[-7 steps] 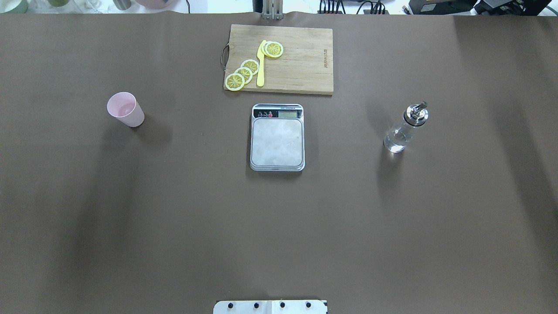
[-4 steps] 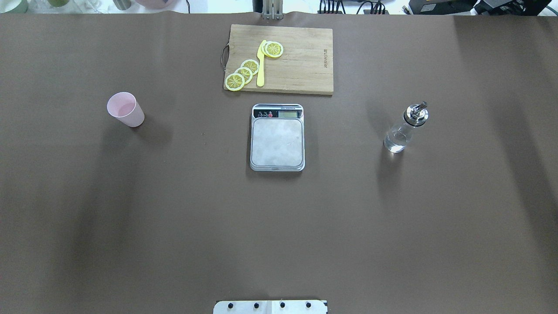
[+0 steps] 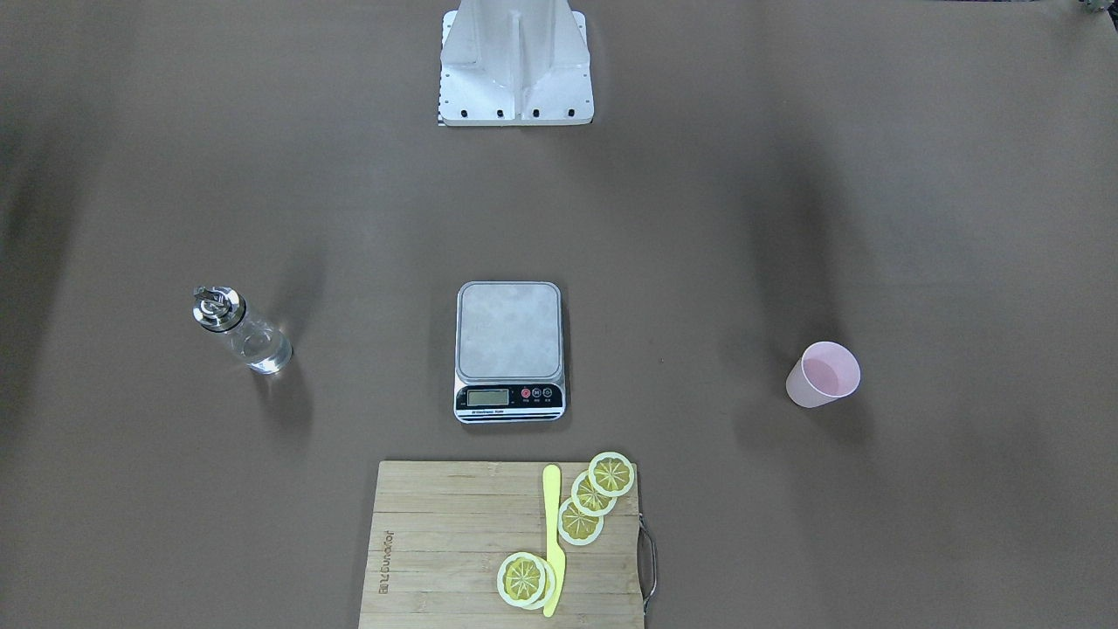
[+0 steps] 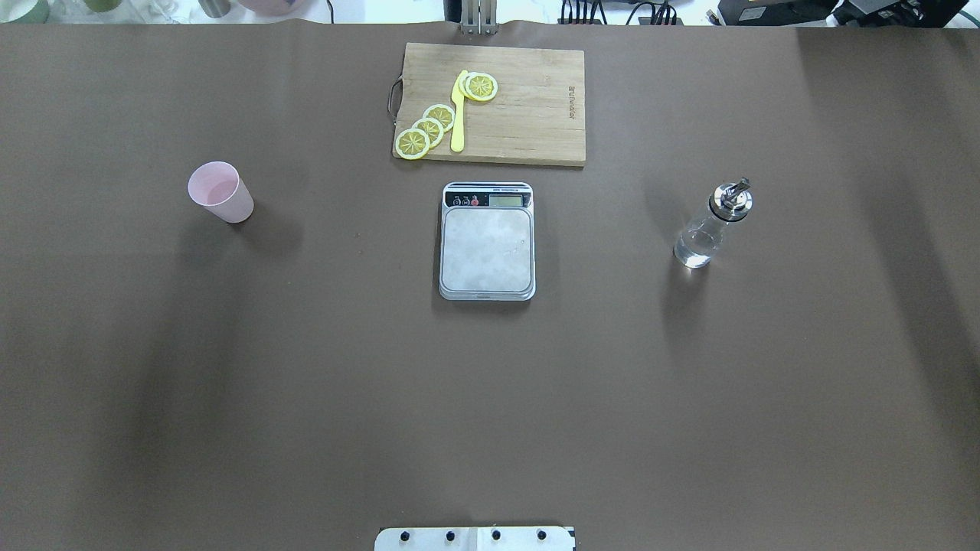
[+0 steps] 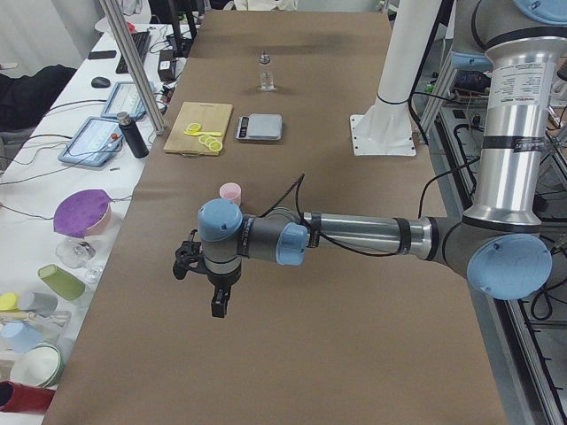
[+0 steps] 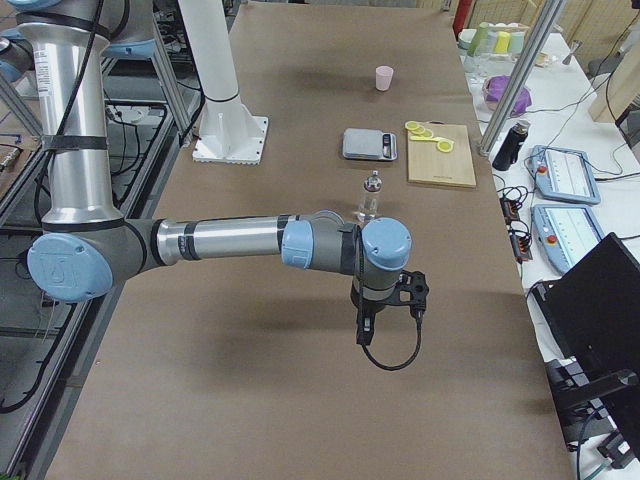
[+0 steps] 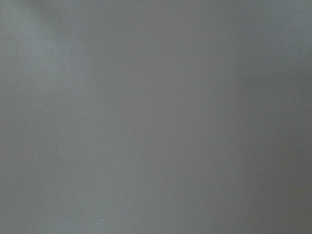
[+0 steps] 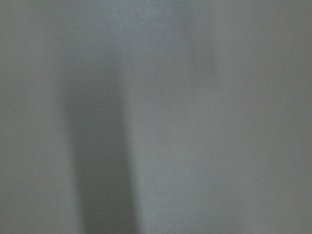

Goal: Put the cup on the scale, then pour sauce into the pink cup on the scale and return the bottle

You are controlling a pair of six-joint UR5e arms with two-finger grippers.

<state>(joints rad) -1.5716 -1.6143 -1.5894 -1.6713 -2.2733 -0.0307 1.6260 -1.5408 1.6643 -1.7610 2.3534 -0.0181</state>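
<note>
The pale pink cup [image 4: 220, 191] stands upright on the brown table at the left in the top view, at the right in the front view [image 3: 823, 374]. The scale [image 4: 487, 249] sits mid-table with a bare platform [image 3: 509, 332]. The clear glass bottle [image 4: 708, 229] with a metal spout stands upright at the right and holds clear liquid [image 3: 258, 349]. Neither gripper shows in the overhead or front views. The left gripper [image 5: 217, 308] hangs above the table, short of the cup [image 5: 230, 191]. The right gripper [image 6: 362, 336] hangs short of the bottle [image 6: 370, 197]. I cannot tell whether either is open. Both wrist views show only table cover.
A wooden cutting board [image 4: 528, 115] with lemon slices [image 4: 429, 128] and a yellow knife [image 4: 458, 111] lies just beyond the scale. The robot's white base [image 3: 515, 61] stands at the table's near edge. Clutter and tablets lie on the side bench [image 5: 89, 142].
</note>
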